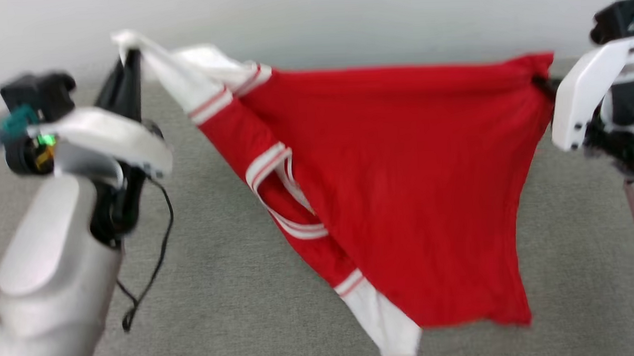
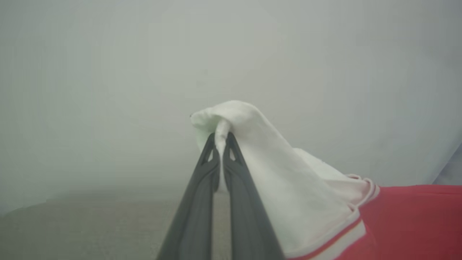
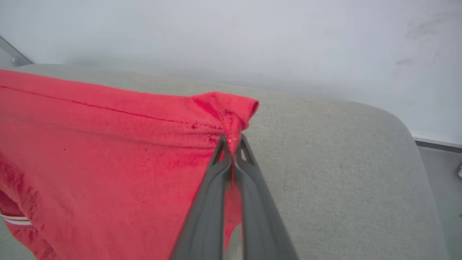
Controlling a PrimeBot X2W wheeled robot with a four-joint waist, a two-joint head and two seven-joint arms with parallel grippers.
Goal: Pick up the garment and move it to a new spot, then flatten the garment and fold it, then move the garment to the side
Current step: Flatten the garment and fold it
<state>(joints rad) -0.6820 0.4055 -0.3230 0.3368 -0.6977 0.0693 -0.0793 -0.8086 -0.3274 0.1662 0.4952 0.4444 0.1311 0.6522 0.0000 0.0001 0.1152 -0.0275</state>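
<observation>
Garment (image 1: 402, 196) hangs in the air, stretched between my two grippers above the grey padded surface (image 1: 221, 297). My left gripper (image 1: 130, 58) is clamped on a white corner of the cloth. In the left wrist view its fingers (image 2: 196, 209) meet at the tips, and the white fabric folds over them and falls to the right of them, where the striped trim and the red part begin. My right gripper (image 1: 541, 81) is clamped on a red corner. In the right wrist view a small bunch of red cloth stands just above its fingers (image 3: 256, 216), and the rest spreads to the left of them. Between both grippers the top edge is nearly straight. Below it the cloth sags, with a white end hanging lowest. The head view is a little blurred.
</observation>
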